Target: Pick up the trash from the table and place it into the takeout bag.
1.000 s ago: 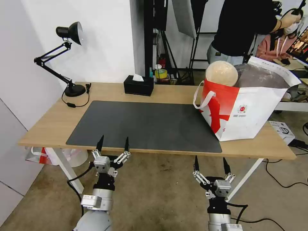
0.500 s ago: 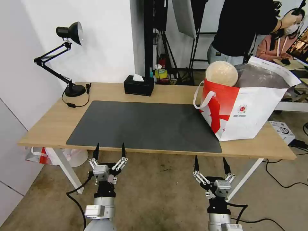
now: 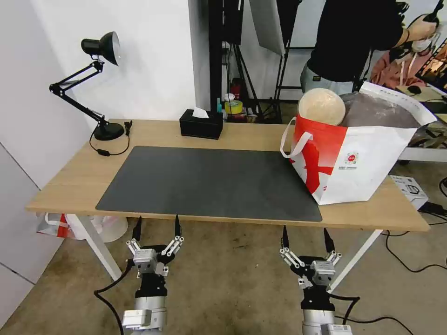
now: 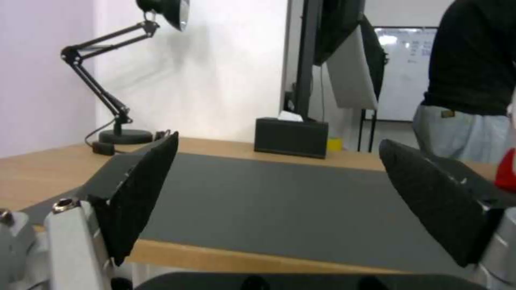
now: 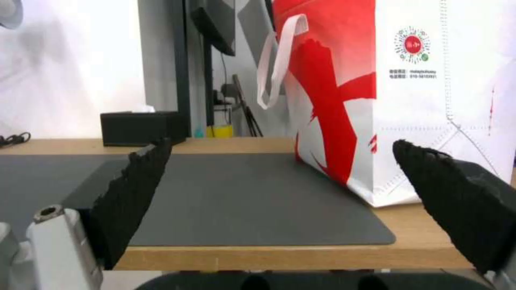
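Below the desk's near edge, the left claw (image 3: 156, 225) and the right claw (image 3: 305, 236) both hang with their black fingers spread wide and nothing between them. Beyond them the desk (image 3: 84, 179) carries a dark grey mat (image 3: 209, 181), with a black lamp (image 3: 100, 46) and a black tissue box (image 3: 201, 124) along its far side. At the mat's right end stands the takeout bag (image 3: 368, 172), white and red with a small round red logo (image 5: 412, 44) over lines of print too small to read, and a beige bowl (image 3: 321, 106) pokes out of its open top.
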You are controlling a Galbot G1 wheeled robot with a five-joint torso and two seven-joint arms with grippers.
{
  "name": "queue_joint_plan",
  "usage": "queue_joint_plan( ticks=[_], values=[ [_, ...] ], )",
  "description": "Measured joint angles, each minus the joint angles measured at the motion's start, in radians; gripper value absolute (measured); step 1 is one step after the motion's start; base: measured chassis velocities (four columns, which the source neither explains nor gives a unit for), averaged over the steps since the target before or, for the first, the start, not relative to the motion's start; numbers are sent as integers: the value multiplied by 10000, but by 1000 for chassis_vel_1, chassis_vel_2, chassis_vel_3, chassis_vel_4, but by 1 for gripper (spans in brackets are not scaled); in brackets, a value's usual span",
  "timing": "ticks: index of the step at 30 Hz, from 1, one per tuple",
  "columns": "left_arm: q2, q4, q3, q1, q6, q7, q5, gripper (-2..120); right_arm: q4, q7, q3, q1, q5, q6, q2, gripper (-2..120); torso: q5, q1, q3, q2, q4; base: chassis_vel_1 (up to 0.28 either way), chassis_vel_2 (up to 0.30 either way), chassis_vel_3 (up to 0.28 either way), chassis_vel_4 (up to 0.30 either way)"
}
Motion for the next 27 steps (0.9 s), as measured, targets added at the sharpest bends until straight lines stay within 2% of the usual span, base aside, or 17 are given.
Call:
queue_joint_plan(
  ticks=[27],
  values=[
    [85,159,92,37,-93,190,168,100,0,0,0,0,0,0,0,100,0,0,0,0,0,0,0,0,0]
  ],
)
